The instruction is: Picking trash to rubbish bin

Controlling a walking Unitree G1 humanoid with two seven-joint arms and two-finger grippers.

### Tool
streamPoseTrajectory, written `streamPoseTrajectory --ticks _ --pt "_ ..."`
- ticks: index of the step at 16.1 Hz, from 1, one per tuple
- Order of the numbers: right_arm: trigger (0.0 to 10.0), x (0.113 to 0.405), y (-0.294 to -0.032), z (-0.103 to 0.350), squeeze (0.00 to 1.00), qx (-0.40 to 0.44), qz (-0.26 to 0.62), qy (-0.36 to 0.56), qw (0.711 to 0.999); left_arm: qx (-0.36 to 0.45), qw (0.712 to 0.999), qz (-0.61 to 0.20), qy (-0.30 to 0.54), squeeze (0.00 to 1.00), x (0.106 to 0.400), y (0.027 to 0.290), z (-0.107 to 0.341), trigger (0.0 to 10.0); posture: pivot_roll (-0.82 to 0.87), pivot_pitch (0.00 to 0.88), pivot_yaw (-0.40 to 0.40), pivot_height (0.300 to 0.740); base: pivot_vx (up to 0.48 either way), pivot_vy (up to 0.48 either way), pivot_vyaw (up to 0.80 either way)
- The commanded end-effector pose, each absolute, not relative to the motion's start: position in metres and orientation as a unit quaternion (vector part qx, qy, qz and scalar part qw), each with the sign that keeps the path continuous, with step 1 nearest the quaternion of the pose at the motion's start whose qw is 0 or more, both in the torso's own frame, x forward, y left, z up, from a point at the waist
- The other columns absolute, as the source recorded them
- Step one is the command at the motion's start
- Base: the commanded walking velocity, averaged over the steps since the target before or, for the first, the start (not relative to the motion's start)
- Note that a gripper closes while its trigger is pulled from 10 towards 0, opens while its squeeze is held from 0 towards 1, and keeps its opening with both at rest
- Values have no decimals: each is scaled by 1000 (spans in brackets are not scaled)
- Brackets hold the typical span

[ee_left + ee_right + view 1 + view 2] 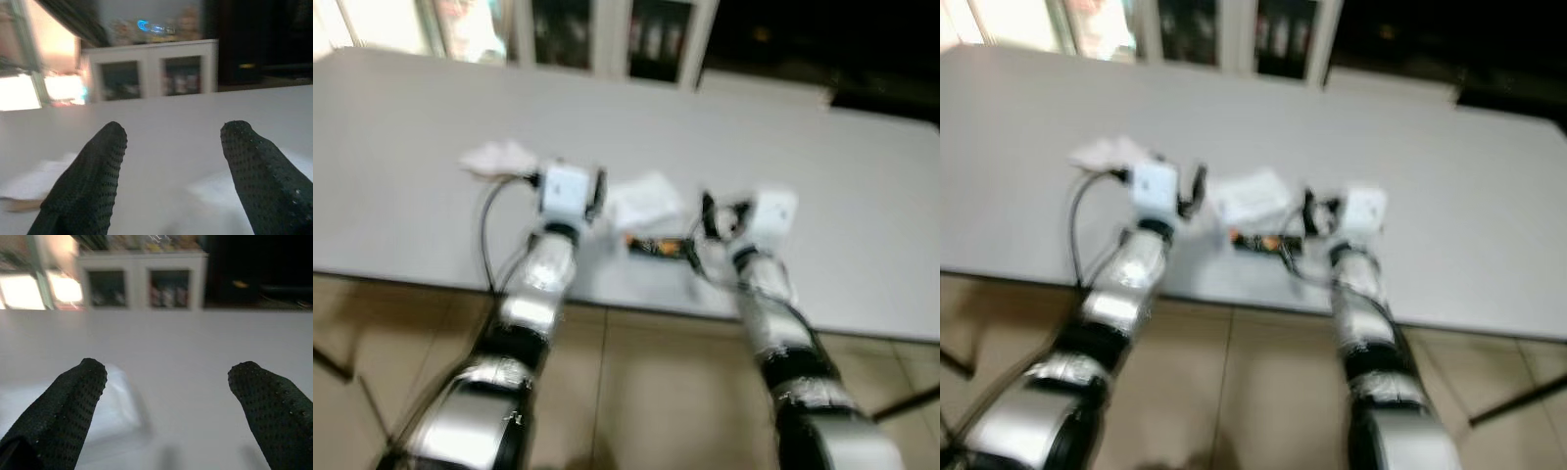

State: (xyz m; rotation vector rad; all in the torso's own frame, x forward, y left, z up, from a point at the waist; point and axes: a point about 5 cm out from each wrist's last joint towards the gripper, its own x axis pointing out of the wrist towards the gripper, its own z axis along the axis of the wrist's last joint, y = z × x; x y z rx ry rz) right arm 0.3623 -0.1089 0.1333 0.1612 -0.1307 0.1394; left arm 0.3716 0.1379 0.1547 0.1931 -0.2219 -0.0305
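Left wrist view — left gripper (pixel 171 147) fingers wide (right gripper (pixel 166 387) too) above table (pixel 862 196) near edge, crumpled paper (pixel 648 199) between.

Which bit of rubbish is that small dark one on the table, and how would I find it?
Start at the big grey table and follow its near edge to the gap between the robot's two arms. The small dark wrapper lies there, just in front of a white crumpled tissue. It is the dark piece with orange marks; the other scraps are white.
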Motion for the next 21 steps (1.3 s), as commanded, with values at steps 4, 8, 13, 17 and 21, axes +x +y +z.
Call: streamPoseTrajectory --ticks 4,8,13,17,21 --pt "10000 360 -125 126 0 74 51 -57 994 78 989 -40 -122 0 371 120 158 10000 -42 44 -94 740 120 0 0" --pt "10000 360 -127 127 0 72 49 -57 995 77 989 -42 -121 0 371 120 158 10000 -43 44 -95 740 0 0 0" --pt "10000 363 -132 137 0 69 57 -68 994 78 989 -40 -120 0 370 122 157 10000 -47 47 -98 740 0 0 0" --pt "10000 364 -144 140 1000 71 54 -70 994 77 989 -39 -117 0 370 122 155 10000 -52 48 -100 740 0 0 0" --pt "10000 360 -139 137 1000 67 90 -64 992 77 990 -39 -114 0 369 121 154 10000 -54 46 -101 740 0 0 0"
